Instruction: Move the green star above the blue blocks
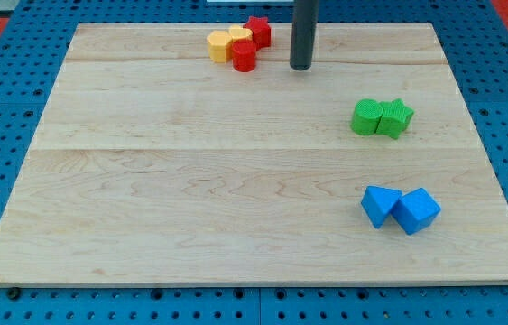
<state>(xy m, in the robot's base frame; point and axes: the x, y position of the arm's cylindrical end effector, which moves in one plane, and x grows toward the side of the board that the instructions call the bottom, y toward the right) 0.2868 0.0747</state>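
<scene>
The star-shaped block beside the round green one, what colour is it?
Green, seen in the one camera view: the green star.

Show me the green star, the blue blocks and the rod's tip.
Green star (pixel 397 117), camera view, on its top face.
Blue blocks (pixel 401 208), camera view, where the two touch.
My tip (pixel 300 67), camera view, the rod's very end, up and left of the star.

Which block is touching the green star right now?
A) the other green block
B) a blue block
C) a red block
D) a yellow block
A: the green star sits pressed against the other green block on its left, with the blue blocks apart below and my tip far off.
</scene>
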